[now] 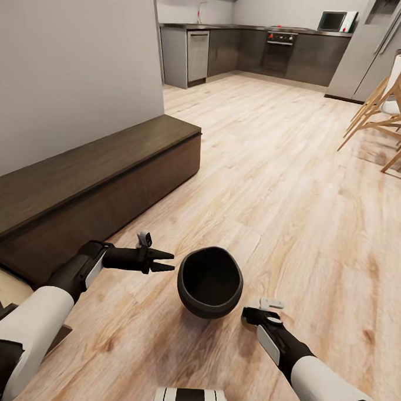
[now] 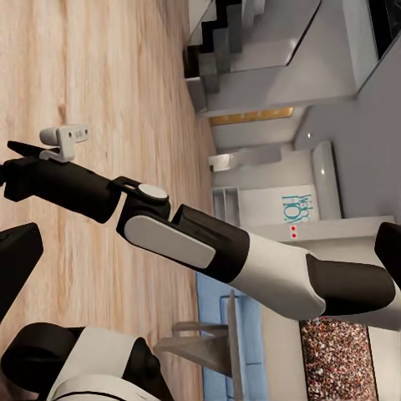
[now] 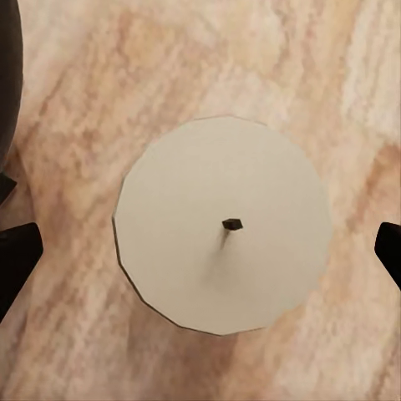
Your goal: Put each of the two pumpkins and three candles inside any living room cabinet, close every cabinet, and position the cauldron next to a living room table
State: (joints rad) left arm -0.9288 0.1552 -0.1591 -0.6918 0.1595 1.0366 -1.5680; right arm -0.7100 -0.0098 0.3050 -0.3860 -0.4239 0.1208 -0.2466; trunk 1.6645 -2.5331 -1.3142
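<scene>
Head view: the cauldron (image 1: 210,281), black and round-mouthed, stands on the pale wood floor (image 1: 295,188) between the two arms, its mouth empty. The left gripper (image 1: 167,261) points at the cauldron's rim from just beside it; its dark fingers are spread wide apart and hold nothing. The right gripper (image 1: 248,316) is just beside the cauldron on the other side, aimed downward at the floor; how far it is open cannot be told from here. The cabinet (image 1: 89,189), long, low and dark brown, runs along the grey wall (image 1: 72,58) at left, a drawer standing open at its near end. Grey kitchen units (image 1: 255,50) and a tall refrigerator (image 1: 379,51) fill the far end of the room, with wooden chairs (image 1: 384,110) at right.

Right wrist view: a candle (image 3: 221,224) seen from directly above, a pale round disc with a short dark wick at its centre, stands upright on the floor. The gripper's dark fingertips (image 3: 17,259) show at opposite edges, spread wide and well clear of the candle. A black curve of the cauldron (image 3: 8,75) lies near.

Left wrist view: the right arm (image 2: 192,242), white and black, crosses above the floor
</scene>
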